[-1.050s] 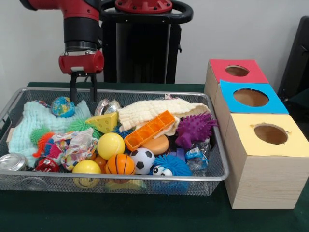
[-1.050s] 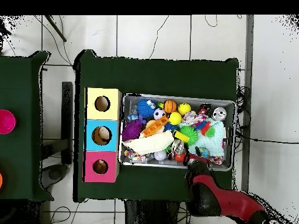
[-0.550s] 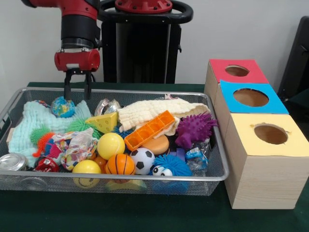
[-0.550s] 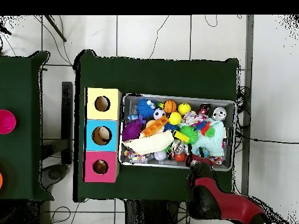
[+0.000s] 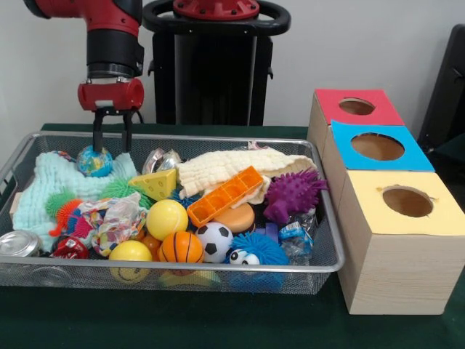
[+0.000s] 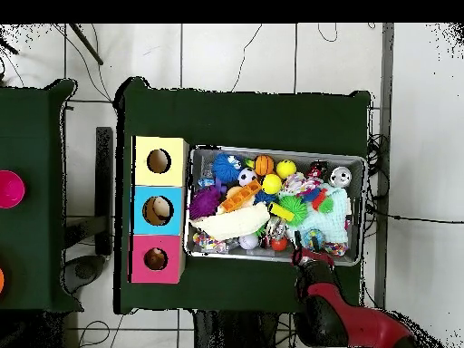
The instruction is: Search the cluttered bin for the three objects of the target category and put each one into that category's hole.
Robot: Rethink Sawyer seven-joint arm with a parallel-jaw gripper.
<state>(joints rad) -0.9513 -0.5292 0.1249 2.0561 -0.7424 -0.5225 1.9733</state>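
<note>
The gripper (image 5: 110,138) had dipped slightly and slid sideways over the last second, away from the cheese wedge (image 5: 155,185) side and up to the wire bin's (image 5: 218,273) far rim, hanging just above the blue globe ball (image 5: 94,161). Nothing came along with it, so no object looked delivered on this pass. Fingers stood spread and empty, touching nothing. The globe ball sat on the mint cloth (image 5: 43,185), well apart from the red (image 5: 357,106), blue (image 5: 377,146) and yellow (image 5: 407,201) holes.

Upright arm, pincer (image 5: 110,139) open, downward.
</note>
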